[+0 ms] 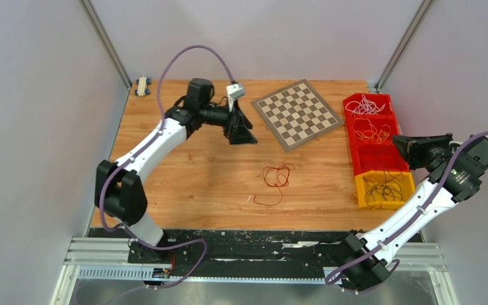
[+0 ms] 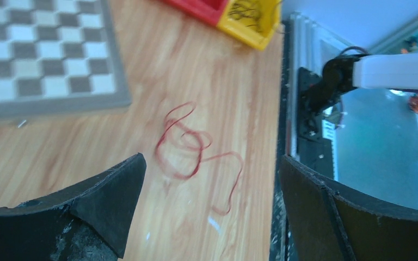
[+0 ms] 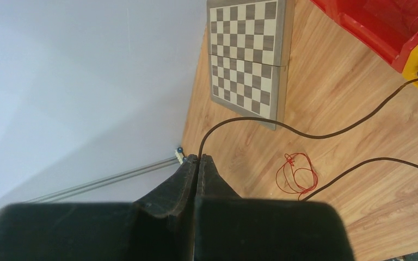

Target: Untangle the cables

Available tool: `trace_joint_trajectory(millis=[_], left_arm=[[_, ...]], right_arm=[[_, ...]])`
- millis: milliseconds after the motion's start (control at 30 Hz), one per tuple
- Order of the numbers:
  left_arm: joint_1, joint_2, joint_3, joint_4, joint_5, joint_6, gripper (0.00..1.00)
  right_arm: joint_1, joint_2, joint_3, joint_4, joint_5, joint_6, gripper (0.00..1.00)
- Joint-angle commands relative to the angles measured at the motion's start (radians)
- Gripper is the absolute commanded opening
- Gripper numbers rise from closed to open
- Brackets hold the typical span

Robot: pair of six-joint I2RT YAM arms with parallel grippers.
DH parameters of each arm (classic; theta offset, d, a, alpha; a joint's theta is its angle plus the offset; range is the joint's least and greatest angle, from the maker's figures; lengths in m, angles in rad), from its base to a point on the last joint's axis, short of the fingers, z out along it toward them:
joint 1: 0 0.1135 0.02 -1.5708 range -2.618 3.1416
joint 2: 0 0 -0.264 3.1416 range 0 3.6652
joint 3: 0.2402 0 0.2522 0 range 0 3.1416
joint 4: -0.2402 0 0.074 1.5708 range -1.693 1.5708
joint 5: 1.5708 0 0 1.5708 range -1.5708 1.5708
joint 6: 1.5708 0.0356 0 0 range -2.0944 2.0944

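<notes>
Just now the red cable [image 1: 277, 178] lies in loose loops on the wooden table [image 1: 184, 190], near the middle of the top view. One tail curls toward the lower edge. It sits apart from both the chessboard [image 1: 297, 113] above it and the bins at the right.

A dark brown cable [image 3: 310, 136] shows in the right wrist view. It starts at the tips of the right gripper [image 3: 198, 157] and arcs across the centre of the frame. From there it runs off toward the yellow bin [image 1: 361, 190] at the right edge. The right gripper's fingers are pressed together on this wire. In the top view that gripper hangs over the column of bins at the right.

More dark cables [image 1: 384, 189] lie tangled inside the yellow bin. Above it in the top view stand the red bins [image 1: 375, 159]. White cables [image 1: 364, 105] fill the uppermost one and yellow-orange cables [image 1: 373, 131] the next.

The left gripper [image 2: 211, 159] is above the table in the upper middle of the top view, just left of the chessboard. Its fingers are spread wide and grasp nothing. In its own wrist view the red cable shows between them on the wood below.
</notes>
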Motion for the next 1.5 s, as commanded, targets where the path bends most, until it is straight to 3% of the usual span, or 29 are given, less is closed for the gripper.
trace_joint_trajectory(millis=[0, 67, 267, 367, 400, 500, 700, 933, 1067, 1333, 1467], left_arm=[[-0.186, 0.126, 0.086, 0.283, -0.022, -0.180, 0.99], [-0.296, 0.223, 0.143, 0.420, -0.044, -0.245, 0.97], [-0.453, 0.559, 0.371, 0.662, 0.056, -0.533, 0.87], [-0.502, 0.700, 0.436, 0.834, 0.076, -0.799, 0.87], [-0.528, 0.725, 0.446, 0.926, 0.079, -0.847, 0.88], [-0.578, 0.841, 0.524, 1.004, 0.045, -0.985, 0.91], [-0.641, 0.966, 0.621, 0.996, -0.089, -1.054, 0.97], [-0.702, 1.044, 0.700, 1.039, -0.094, -1.123, 0.95], [-0.717, 1.069, 0.722, 1.076, -0.101, -1.153, 0.90], [-0.724, 1.056, 0.720, 0.986, -0.189, -1.147, 0.63], [-0.718, 1.038, 0.712, 0.904, -0.257, -1.138, 0.67]], right_arm=[[-0.005, -0.023, 0.018, 0.029, -0.026, 0.039, 0.00], [-0.005, -0.020, 0.019, 0.029, -0.037, 0.044, 0.00], [-0.003, -0.010, -0.045, 0.029, -0.099, 0.009, 0.00], [-0.003, -0.009, -0.058, 0.024, -0.103, -0.013, 0.00], [-0.002, -0.011, -0.052, 0.022, -0.103, -0.016, 0.00], [0.002, -0.016, -0.050, 0.022, -0.104, -0.010, 0.00], [0.006, -0.039, -0.061, 0.011, -0.106, -0.018, 0.00], [0.012, -0.084, -0.093, -0.015, -0.114, -0.024, 0.00], [0.011, -0.101, -0.100, -0.028, -0.111, -0.029, 0.00], [0.027, -0.094, -0.072, -0.051, -0.126, -0.028, 0.00], [0.034, -0.095, -0.047, -0.096, -0.132, -0.039, 0.00]])
